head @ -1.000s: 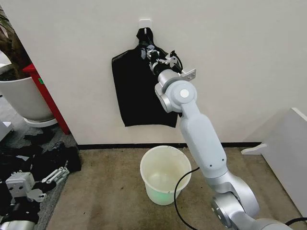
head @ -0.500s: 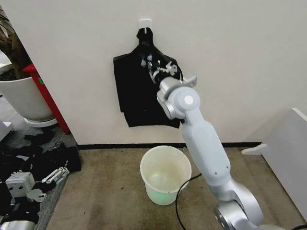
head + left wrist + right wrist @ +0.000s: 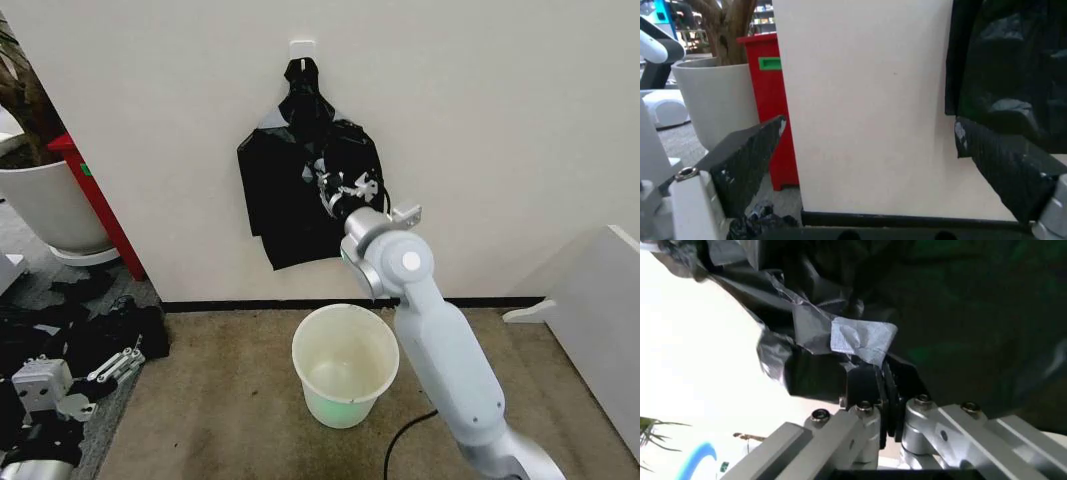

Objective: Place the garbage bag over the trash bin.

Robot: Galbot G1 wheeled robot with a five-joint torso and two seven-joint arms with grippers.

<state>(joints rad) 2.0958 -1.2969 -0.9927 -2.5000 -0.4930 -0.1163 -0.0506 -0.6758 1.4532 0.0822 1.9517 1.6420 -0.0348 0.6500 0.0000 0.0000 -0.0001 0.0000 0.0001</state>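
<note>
Up close, the right gripper (image 3: 881,375) has its jaws pressed together on a fold of the garbage bag (image 3: 953,315), the crinkled black plastic bunched just above the fingertips, beside a patch of grey tape (image 3: 860,340). Seen from the head, that gripper (image 3: 338,188) sits in the centre of the frame, against the bag (image 3: 290,200) hanging from a white wall hook (image 3: 302,46). Below, at lower centre, the trash bin (image 3: 345,365) stands upright on the floor, well apart from the bag. At lower left the left gripper (image 3: 115,368) rests low with jaws parted
</note>
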